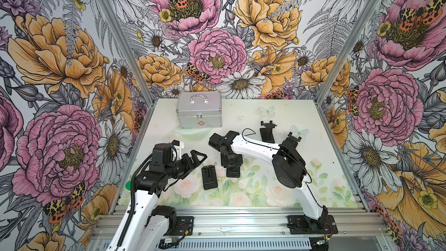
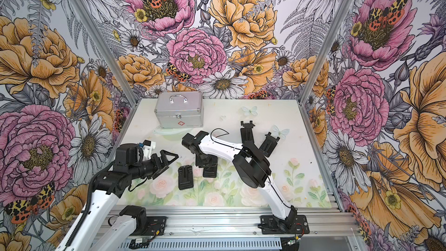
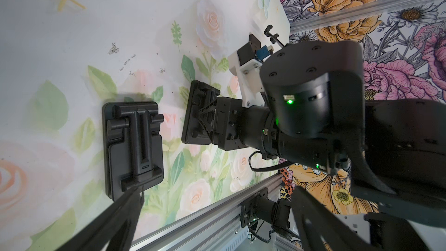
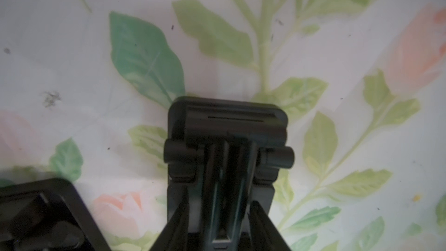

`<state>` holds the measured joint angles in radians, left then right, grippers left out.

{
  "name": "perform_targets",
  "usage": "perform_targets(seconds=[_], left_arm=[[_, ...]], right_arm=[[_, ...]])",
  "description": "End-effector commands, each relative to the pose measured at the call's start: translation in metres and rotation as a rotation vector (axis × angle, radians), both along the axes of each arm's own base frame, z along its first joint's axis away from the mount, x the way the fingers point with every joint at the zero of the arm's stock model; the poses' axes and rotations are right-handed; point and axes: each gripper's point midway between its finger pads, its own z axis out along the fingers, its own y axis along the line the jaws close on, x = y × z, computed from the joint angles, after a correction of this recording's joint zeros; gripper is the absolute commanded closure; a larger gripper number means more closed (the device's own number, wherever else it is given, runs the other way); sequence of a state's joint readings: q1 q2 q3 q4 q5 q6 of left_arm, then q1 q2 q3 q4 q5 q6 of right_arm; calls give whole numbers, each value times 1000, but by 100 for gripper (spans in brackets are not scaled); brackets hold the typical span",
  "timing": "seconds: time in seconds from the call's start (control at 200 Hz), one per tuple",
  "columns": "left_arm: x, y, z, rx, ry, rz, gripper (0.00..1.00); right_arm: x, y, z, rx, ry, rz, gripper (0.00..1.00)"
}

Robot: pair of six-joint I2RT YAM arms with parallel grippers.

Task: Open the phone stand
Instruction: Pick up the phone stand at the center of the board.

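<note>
Black stand [image 4: 226, 126]: folded flat on the table [image 1: 277, 189], front centre, directly beneath the right gripper.
Right gripper [image 4: 218, 196]: pointing straight down; jaws narrow, one finger either side of the stand's centre arm. Whether the pads already press on it cannot be told.
Centre arm [image 4: 226, 165]: judged to be the part to lift. Seat both pads squarely on its flanks, well away from the hinge, before raising.
Hinge [image 4: 280, 158]: cross pin at the end of the stand away from the fingers. Swing the arm in an arc about this pin; a straight vertical pull would probably lift the whole stand off the table.
Left gripper [image 1: 196, 161]: jaws wide, holding nothing, hovering near the second stand. It is free to press the base plate down should the base rise with the arm.
Second stand [image 1: 210, 177]: folded, just beside the first and apart from it. Keep the fingers clear of it.
Open stands [image 1: 267, 131]: two at the back right, already unfolded; a usable reference for the finished angle.
Case [image 1: 199, 112]: silver metal, back left, closed. Red cross-shaped emblem on the front; any lettering under it is too small to read.
Stand markings: no brand or writing legible; only a thin slot near the hinge end.
</note>
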<state>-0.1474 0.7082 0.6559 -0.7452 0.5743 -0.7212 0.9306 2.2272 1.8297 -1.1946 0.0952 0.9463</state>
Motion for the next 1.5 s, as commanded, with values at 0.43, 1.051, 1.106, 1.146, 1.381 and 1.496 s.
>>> perform_targets(seconds=[0.43, 1.051, 1.106, 1.146, 1.381, 1.496], left_arm=[[-2, 1, -5, 30, -3, -19, 1], [56, -30, 44, 78, -69, -133, 1], [65, -37, 49, 64, -78, -150, 1], [71, -43, 54, 49, -88, -161, 1], [110, -83, 72, -63, -121, -220, 3], [123, -106, 79, -118, -134, -269, 3]], right_arm=[[1, -6, -3, 19, -3, -32, 95], [47, -26, 113, 353, -98, -59, 100], [50, -26, 127, 402, -109, -59, 100], [52, -26, 135, 437, -115, -61, 100], [69, -40, 193, 693, -184, -101, 100], [76, -54, 214, 828, -216, -143, 100]])
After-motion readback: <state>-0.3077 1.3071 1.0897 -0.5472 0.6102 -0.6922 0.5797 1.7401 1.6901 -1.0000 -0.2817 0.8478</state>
